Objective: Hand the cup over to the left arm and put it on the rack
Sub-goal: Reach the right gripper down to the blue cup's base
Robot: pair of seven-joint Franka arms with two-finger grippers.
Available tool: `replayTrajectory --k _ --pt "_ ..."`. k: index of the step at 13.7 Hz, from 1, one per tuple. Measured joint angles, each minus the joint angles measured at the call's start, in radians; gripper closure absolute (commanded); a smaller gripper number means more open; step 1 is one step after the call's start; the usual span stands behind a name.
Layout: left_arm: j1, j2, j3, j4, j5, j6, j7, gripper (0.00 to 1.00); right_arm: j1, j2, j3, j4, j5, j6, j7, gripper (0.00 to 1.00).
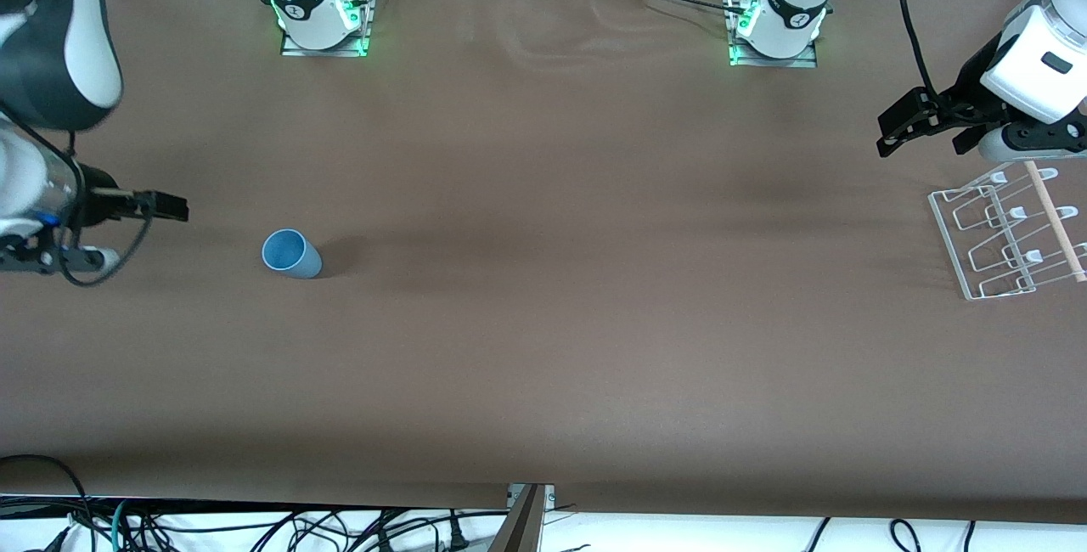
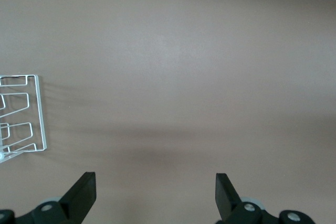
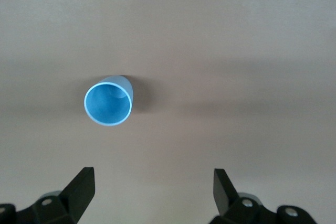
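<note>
I see the cup (image 1: 291, 254) upright on the table (image 1: 543, 348), toward the right arm's end. I should centre the right gripper (image 3: 152, 190) over its rim and descend squarely. It hovers beside the cup, fingers spread, empty. The left gripper (image 2: 156, 195) waits above the rack (image 1: 1002, 233), also spread.

Brown covering on the desk (image 1: 543, 323), smooth across most of it, with slight ripples near the edge where the arm bases stand. Two metal mounting plates on that edge, one (image 1: 324, 44) toward the right arm's end, one (image 1: 774, 57) toward the left arm's end, both lit green. Black cables (image 1: 255, 531) lie tangled below the desk's edge nearest the front camera.
</note>
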Motion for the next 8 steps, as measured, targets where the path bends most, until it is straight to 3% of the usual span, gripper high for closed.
replayTrajectory --k 8 --pt "0.0 0.0 0.0 0.0 0.0 0.0 0.0 0.0 0.001 0.024 0.005 -0.287 0.001 0.38 0.001 0.0"
